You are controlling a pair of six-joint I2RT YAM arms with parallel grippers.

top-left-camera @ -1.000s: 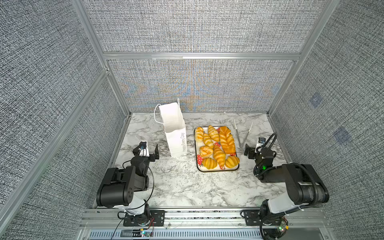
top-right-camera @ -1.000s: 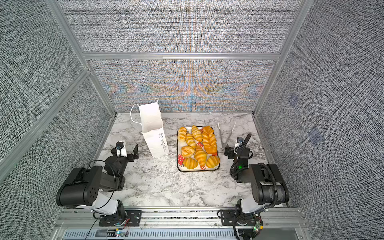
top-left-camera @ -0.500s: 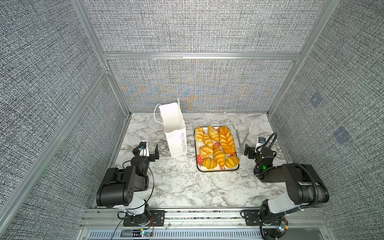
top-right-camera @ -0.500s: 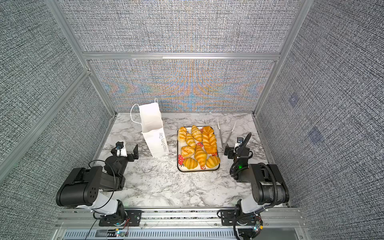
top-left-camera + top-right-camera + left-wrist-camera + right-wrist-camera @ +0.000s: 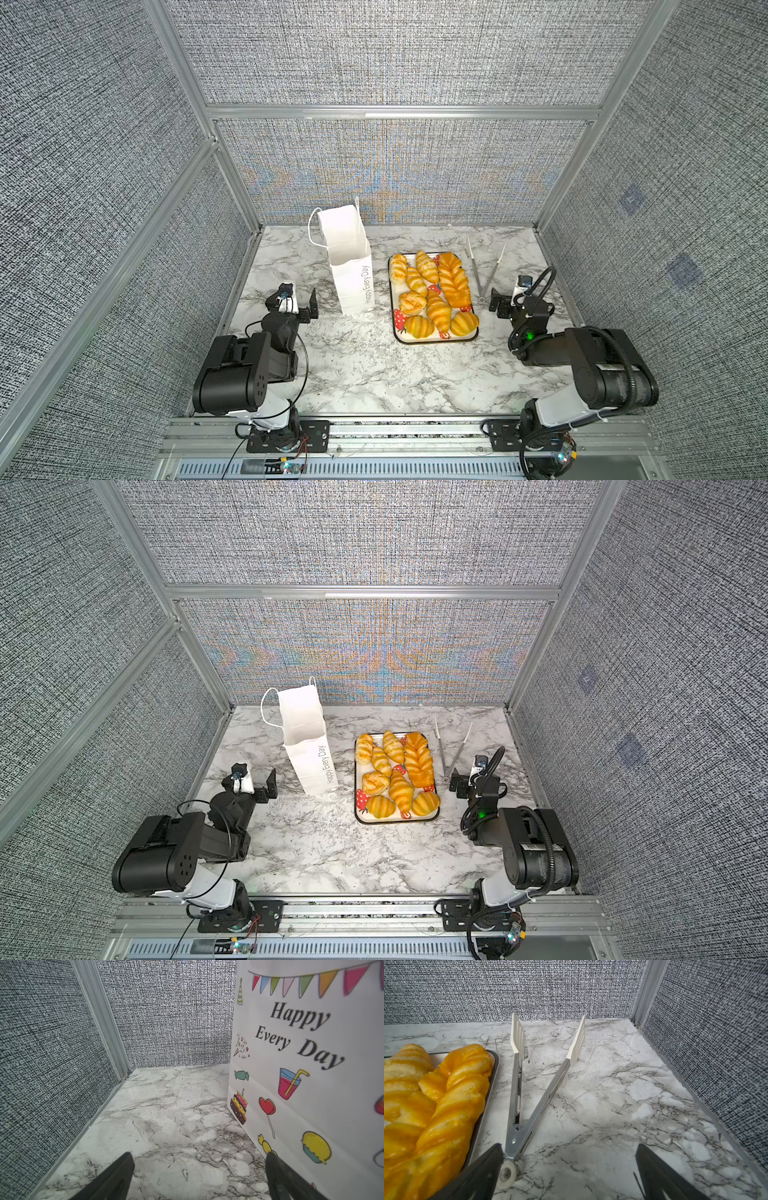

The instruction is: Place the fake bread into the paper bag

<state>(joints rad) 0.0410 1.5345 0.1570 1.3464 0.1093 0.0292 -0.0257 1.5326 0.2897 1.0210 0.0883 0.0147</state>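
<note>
**Nothing loaded yet: bread on tray, bag standing open**

The glossy golden-orange fake bread (image 5: 432,286) (ridged croissants, round buns, one long braided loaf) is noted lying crowded on a cream, dark-rimmed tray (image 5: 436,341) printed with red strawberries. The tray is set right of centre on the grey-veined white marble counter (image 5: 374,374).

The tall white paper bag (image 5: 351,266), with cord handles and grey lettering, is stood upright just left of the tray, mouth open. No orange is seen inside it.

The left claw (image 5: 300,297) is held low, just left of the bag's near end, fingers spread apart, nothing between them. The right claw (image 5: 508,297) is likewise spread and empty, just right of the tray. It is placed at the hinge end of a pair of steel tongs (image 5: 484,274) with cream tips; contact with them cannot be told.

Judged: the task is at its very start. No pastry is gripped, and every piece is left to be carried across.
</note>
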